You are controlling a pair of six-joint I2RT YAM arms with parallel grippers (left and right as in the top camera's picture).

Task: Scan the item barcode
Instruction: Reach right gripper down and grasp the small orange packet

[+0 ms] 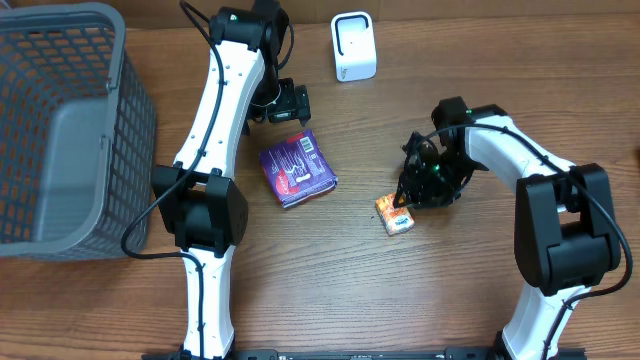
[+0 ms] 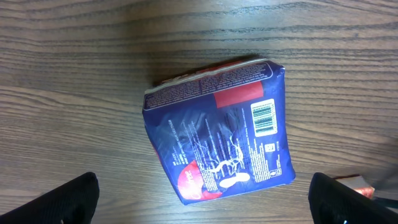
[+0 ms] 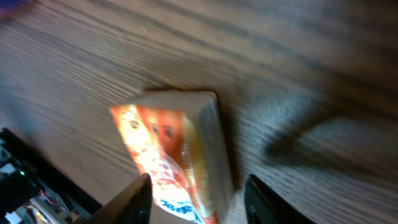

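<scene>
While my open right gripper [image 3: 198,198] straddles the orange carton [image 3: 177,134], it looks light and stiff.
I'd pinch its 2 flat sides; the print may be slick.

top-down overview, two close wrist views

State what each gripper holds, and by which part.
Nothing held: left gripper open above the blue packet; right gripper straddles the orange carton, unclamped.

White links [image 1: 222,95], black joints [image 1: 205,210], black cables [image 1: 140,225]
</scene>
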